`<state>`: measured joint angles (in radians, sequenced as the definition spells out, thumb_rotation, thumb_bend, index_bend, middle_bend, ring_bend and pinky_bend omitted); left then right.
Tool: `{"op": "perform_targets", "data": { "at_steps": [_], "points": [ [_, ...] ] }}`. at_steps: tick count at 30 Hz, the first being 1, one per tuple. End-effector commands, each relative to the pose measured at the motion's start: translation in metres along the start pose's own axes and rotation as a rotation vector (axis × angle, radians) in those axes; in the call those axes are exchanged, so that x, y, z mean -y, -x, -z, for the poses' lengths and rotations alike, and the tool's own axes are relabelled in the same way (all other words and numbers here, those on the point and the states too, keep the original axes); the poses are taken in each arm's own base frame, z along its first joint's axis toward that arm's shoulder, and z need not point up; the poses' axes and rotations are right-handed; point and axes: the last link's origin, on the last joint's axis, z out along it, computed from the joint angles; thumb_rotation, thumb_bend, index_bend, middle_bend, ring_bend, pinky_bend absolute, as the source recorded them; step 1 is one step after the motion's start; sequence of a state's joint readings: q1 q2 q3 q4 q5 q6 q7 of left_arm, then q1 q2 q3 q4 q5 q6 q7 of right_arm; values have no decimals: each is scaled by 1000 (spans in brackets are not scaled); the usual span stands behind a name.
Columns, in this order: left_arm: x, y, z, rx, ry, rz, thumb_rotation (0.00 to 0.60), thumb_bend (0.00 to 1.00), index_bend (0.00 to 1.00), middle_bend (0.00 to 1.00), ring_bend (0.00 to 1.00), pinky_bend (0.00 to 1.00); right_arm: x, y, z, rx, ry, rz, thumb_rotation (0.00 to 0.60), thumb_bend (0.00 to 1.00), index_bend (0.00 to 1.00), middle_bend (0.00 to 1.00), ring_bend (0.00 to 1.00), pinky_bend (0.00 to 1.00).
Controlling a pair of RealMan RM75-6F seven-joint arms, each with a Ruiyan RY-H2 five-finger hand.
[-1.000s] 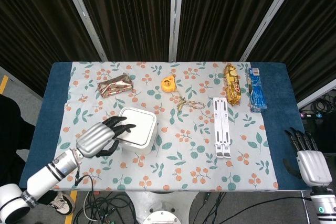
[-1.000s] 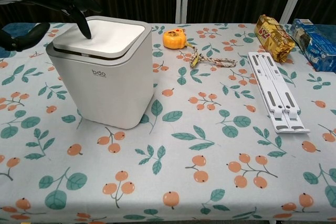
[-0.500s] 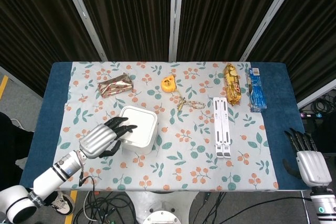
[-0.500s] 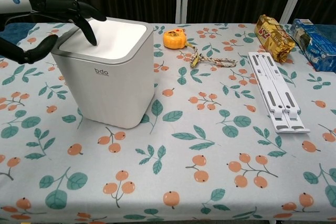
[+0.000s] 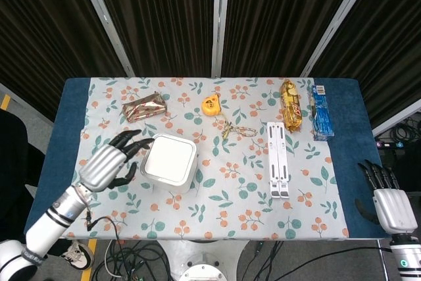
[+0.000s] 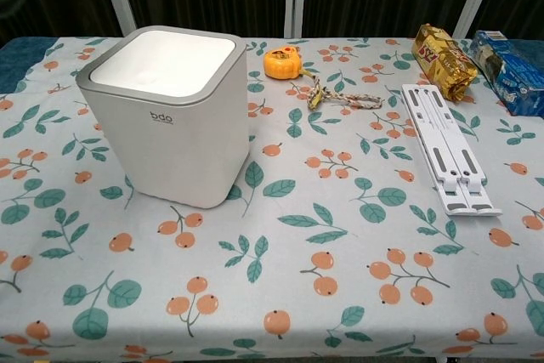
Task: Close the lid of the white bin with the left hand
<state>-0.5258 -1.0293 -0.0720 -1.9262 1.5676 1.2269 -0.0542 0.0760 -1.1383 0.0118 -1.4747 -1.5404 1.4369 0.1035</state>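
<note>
The white bin [image 5: 170,162] [image 6: 166,116] stands left of the table's middle, its flat lid [image 6: 166,63] lying level inside the grey rim. My left hand [image 5: 108,162] hovers just left of the bin in the head view, fingers spread, touching nothing; the chest view does not show it. My right hand [image 5: 387,199] hangs off the table's right front corner with its fingers straight and holds nothing.
An orange tape measure [image 5: 211,105] with a cord, a white folding stand [image 5: 277,159], a gold snack bag [image 5: 291,104], a blue packet [image 5: 320,111] and a foil-wrapped bar [image 5: 143,106] lie across the back and right of the floral cloth [image 5: 250,195].
My left hand lifted off the bin's lid and drew back to the left, leaving the chest view. The lid now lies flat in the rim.
</note>
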Motion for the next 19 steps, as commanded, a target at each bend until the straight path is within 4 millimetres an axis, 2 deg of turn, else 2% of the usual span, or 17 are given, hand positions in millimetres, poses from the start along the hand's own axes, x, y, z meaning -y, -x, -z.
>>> {"op": "perform_targets", "data": {
  "at_steps": [1,5,9,11,14,16,19],
  "points": [
    [22,-16,37,-139,-128,-61,600,652,117,249,35,102,0,-2,0,-5,-2,0,600,298,0,0,0,0],
    [47,-9,80,-210,-264,-76,600,645,140,248,61,103,4,-6,0,-24,-18,2,600,298,0,0,0,0],
    [70,3,121,-203,-391,-187,600,616,141,247,62,103,9,-7,2,-28,-33,7,600,298,0,0,0,0],
    [81,7,140,-218,-448,-321,600,512,152,245,62,103,10,-6,3,-27,-31,14,600,298,0,0,0,0],
    [89,19,159,-217,-508,-354,600,214,181,238,62,103,11,-3,4,-17,-23,23,600,297,0,0,0,0],
    [92,24,168,-199,-523,-343,600,107,183,236,62,103,13,-2,4,-8,-24,28,600,297,0,0,0,0],
    [92,28,173,-172,-503,-345,600,55,183,235,62,103,14,0,6,2,-27,34,600,296,0,0,0,0]
  ]
}}
